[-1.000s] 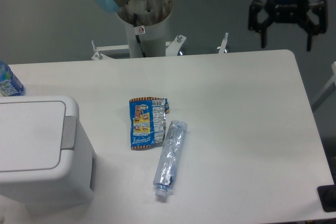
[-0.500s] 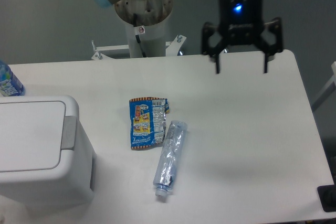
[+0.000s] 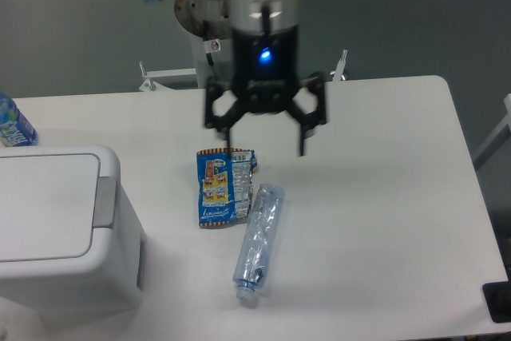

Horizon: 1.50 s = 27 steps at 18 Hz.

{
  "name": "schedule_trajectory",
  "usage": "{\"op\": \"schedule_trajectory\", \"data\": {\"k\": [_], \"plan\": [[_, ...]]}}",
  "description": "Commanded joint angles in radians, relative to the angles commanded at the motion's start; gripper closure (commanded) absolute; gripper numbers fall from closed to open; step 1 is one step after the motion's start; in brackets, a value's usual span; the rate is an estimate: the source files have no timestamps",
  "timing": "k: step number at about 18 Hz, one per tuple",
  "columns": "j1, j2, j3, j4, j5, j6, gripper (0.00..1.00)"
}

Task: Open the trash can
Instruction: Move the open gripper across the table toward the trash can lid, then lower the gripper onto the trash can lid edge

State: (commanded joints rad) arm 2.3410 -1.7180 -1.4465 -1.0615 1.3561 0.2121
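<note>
Even, bright overhead light; the white tabletop (image 3: 383, 197) shows soft shadows only. The hand (image 3: 266, 145) is slightly motion-blurred, its blue lamp glaring.

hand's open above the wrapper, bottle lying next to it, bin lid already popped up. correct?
Not quite. The bin lid is shut, lying flat with the grey latch strip down; the camera view shows it. The rest holds: the hand is open above the wrapper, and the bottle lies beside it.
</note>
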Motion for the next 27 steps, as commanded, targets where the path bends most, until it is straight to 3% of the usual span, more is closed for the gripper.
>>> {"op": "schedule_trajectory", "data": {"k": [4, 8, 13, 27], "plan": [[-0.052, -0.031, 0.009, 0.009, 0.000, -0.074, 0.00], [-0.107, -0.063, 0.011, 0.060, 0.000, -0.118, 0.00], [-0.152, -0.078, 0.006, 0.063, 0.002, -0.129, 0.00], [-0.170, -0.098, 0.006, 0.080, 0.003, -0.112, 0.00]]}}
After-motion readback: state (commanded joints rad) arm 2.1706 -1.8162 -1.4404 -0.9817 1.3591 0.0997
